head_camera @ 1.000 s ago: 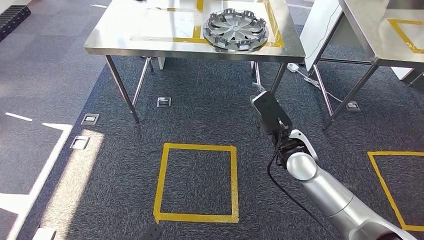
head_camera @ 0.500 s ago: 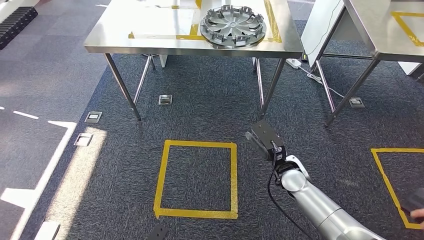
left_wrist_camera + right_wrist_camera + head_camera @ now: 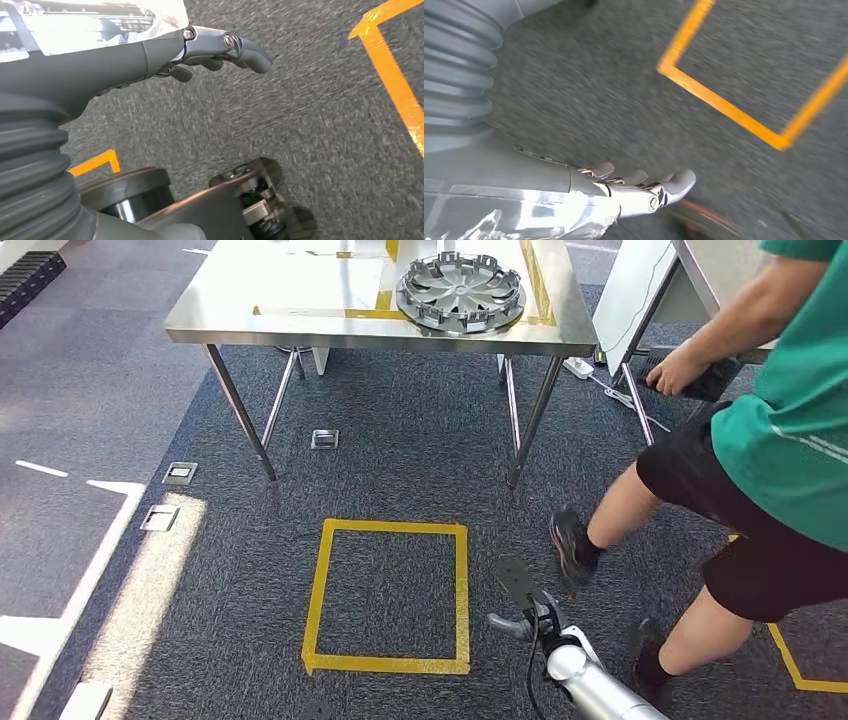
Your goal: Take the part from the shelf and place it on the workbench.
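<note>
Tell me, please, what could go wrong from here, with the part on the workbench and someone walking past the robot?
1. The person is striding close beside the right hand, which hangs low near their shoes; an arm swing or a step by the robot could strike a leg.
2. The part lies near the workbench front edge, so a bump against the table might shift it.
3. A cable trails on the floor by the table leg, a possible snag.

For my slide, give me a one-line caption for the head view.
Part on the workbench; right hand lowered, a person alongside.
</note>
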